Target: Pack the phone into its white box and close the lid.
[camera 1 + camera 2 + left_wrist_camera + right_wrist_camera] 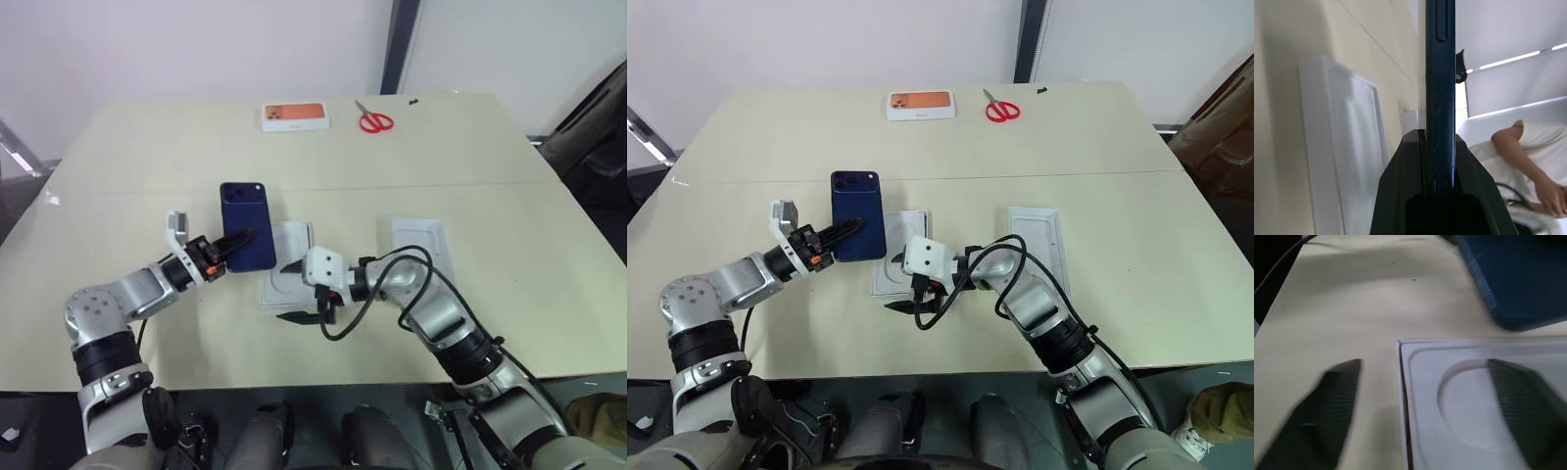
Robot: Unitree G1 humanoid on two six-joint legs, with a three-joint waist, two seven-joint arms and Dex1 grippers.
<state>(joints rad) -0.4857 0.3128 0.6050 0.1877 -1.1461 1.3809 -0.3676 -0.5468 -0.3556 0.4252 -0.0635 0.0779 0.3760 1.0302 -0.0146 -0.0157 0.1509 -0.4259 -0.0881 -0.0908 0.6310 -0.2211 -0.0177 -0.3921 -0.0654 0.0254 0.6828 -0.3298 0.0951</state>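
- I see the table with wide bare surface on my left and toward the far edge, where only scissors and a white box with an orange top sit.
- My left gripper is clenched on the phone, holding it by its lower end, lifted off the tabletop with the glossy back facing up toward the camera.
- The phone hangs just left of a white insert, which lies flat near the table's middle.
- My right gripper has its fingers spread wide apart, grasping nothing, poised over the insert's near corner.
- A white tray lies to the right, apart from both grippers.
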